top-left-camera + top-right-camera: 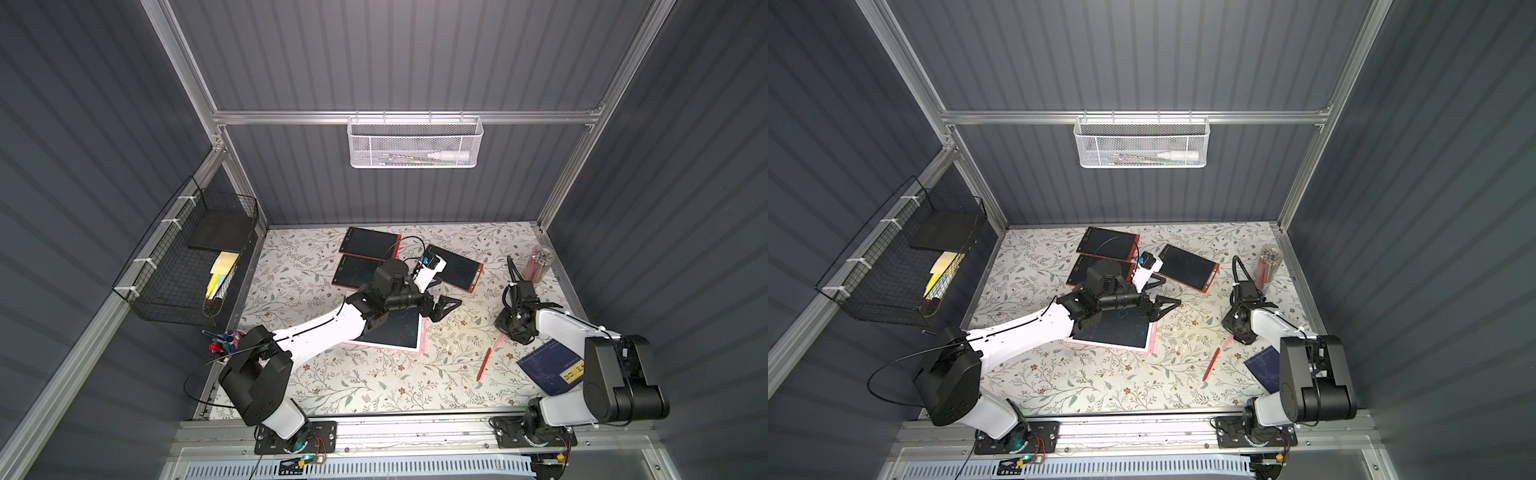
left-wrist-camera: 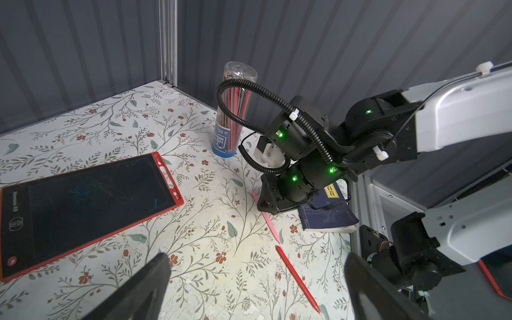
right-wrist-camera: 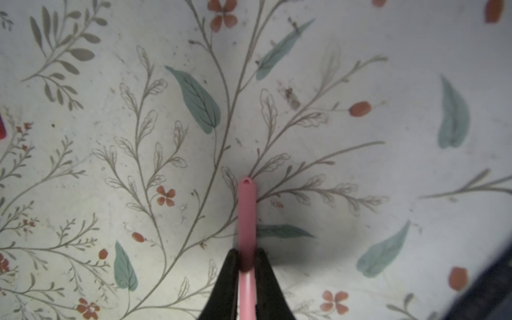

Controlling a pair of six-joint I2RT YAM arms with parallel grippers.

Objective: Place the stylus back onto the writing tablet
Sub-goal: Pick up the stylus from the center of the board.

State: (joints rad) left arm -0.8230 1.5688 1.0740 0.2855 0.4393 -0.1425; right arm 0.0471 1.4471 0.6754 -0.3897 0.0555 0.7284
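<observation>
Our right gripper (image 3: pixel 246 256) is clamped on the pink stylus (image 3: pixel 246 210) down by the table (image 1: pixel 374 382), our left gripper (image 1: pixel 444 309) stands wide apart, so we judge the carry to the pink tablet (image 1: pixel 397 332) is not yet done.

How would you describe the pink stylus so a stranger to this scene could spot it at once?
Start at the floral table and find the right gripper, lowered beside the blue book. The pink stylus is pinched between its jaws. Unlike the darker red stylus lying free just nearby, it is pale pink and gripped.
</observation>
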